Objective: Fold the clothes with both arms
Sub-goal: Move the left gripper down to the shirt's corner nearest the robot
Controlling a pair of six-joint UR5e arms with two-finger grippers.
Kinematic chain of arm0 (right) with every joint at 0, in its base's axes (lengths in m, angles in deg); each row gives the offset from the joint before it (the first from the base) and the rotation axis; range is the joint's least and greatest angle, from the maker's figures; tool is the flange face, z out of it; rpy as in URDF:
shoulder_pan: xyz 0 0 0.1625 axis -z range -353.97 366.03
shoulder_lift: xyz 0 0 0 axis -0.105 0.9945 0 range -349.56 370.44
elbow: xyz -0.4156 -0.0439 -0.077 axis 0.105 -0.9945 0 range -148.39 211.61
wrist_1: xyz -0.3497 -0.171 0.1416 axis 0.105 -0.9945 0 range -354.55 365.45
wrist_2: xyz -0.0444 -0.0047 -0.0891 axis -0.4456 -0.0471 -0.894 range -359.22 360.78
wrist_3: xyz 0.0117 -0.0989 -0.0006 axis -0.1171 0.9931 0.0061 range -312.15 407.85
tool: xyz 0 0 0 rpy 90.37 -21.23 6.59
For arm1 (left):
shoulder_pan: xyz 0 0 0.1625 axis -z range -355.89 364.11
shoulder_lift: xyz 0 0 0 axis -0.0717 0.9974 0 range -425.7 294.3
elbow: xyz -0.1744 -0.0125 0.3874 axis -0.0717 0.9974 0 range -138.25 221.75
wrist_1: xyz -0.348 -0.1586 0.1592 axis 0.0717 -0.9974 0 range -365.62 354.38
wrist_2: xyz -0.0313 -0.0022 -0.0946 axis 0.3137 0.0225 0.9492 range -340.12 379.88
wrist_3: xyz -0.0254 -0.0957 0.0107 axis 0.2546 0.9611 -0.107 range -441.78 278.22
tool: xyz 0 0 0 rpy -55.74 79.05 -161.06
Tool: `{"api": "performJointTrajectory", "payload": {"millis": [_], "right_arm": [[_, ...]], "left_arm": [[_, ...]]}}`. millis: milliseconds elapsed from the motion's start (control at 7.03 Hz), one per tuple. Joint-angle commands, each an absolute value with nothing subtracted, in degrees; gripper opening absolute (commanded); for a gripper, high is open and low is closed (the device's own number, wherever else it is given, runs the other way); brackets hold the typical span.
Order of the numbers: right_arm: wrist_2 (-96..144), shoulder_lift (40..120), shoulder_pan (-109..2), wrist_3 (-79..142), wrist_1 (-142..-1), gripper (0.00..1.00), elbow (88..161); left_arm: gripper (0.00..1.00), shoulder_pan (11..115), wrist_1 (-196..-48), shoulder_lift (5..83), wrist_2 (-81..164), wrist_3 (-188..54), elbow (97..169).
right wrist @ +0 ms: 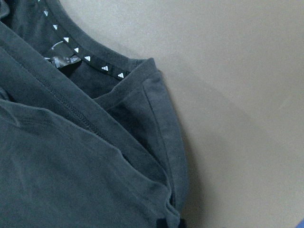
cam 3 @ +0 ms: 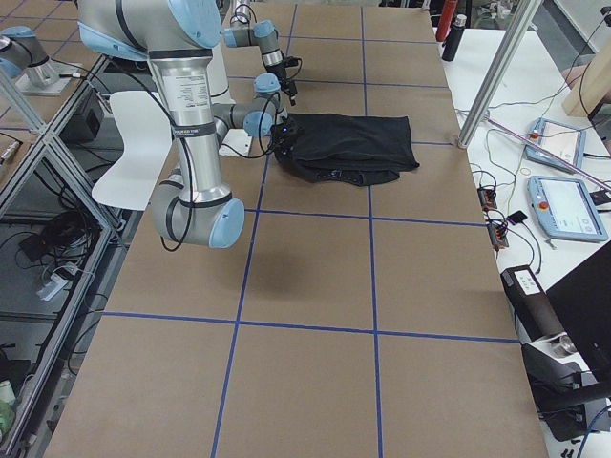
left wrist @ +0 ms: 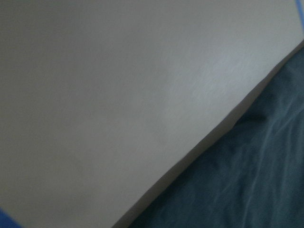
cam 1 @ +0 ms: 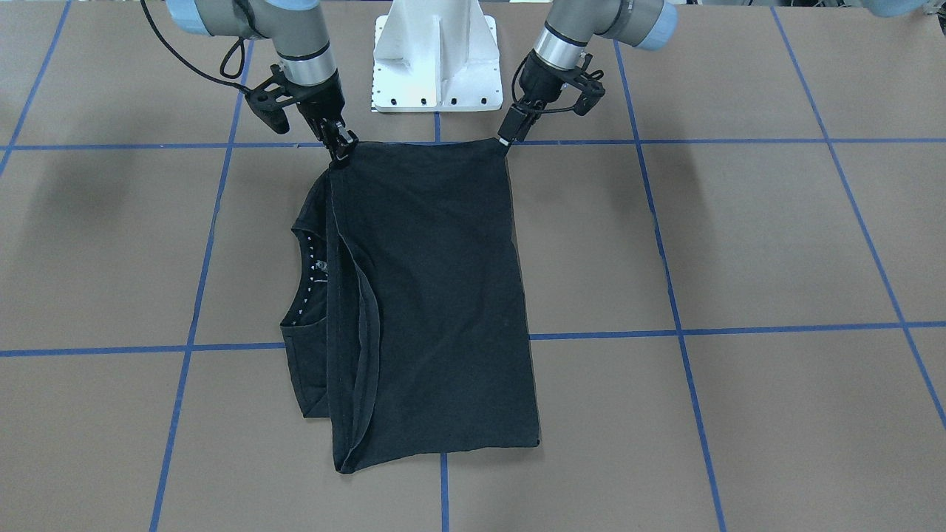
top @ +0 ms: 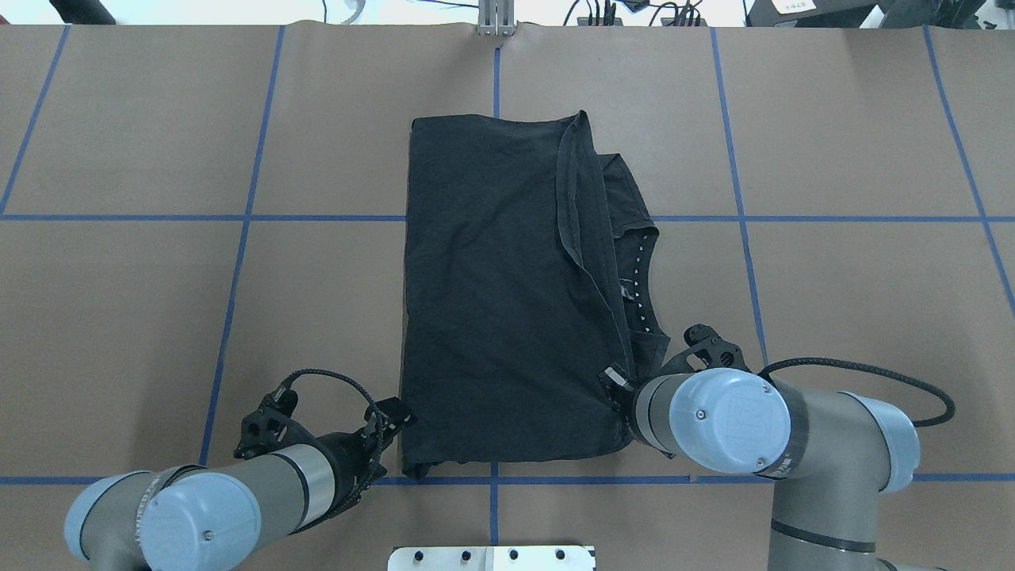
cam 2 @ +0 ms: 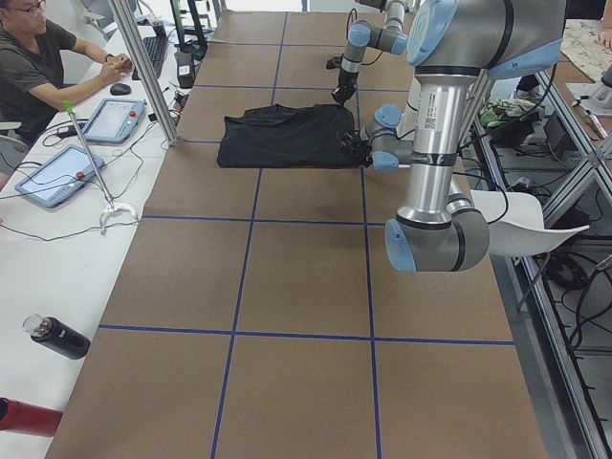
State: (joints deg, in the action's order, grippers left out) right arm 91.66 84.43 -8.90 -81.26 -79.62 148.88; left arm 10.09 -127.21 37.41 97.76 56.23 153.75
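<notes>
At 6 o'clock on the shirt (top: 492, 301), right gripper pinches one corner, left gripper (top: 396, 415) is still open near the other; lengthwise fold done, I judge crosswise fold pending.

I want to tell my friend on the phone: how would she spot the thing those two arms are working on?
Find the brown table crossed by blue tape lines; just in front of the white base block lies a black T-shirt folded into a long rectangle. It is the only cloth there, its collar dotted with tiny white triangles.
</notes>
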Motion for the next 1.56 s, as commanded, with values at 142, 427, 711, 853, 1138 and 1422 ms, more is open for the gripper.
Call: {"api": "performJointTrajectory", "payload": {"millis": [142,427,711,853,1138,1422], "right_arm": [[91.57,84.36,-8.83,-81.26,-79.62,0.0,148.85],[91.66,84.45,-8.83,-81.26,-79.62,0.0,148.85],[91.66,84.45,-8.83,-81.26,-79.62,0.0,148.85],[91.57,84.45,-8.83,-81.26,-79.62,0.0,148.77],[91.57,84.36,-8.83,-81.26,-79.62,0.0,148.77],[91.74,84.62,-8.91,-81.26,-79.62,0.0,149.9]], "left_arm": [[0.7,7.63,-126.12,38.45,97.49,56.3,151.88],[0.42,7.71,-126.12,38.97,97.58,56.38,151.88],[0.0,7.62,-126.12,39.5,97.58,56.38,151.88],[0.0,7.62,-126.21,39.5,97.58,56.38,152.05],[0.0,7.8,-126.21,39.42,97.58,56.38,153.19],[0.0,7.72,-126.12,38.63,97.4,58.65,156.68]]}}
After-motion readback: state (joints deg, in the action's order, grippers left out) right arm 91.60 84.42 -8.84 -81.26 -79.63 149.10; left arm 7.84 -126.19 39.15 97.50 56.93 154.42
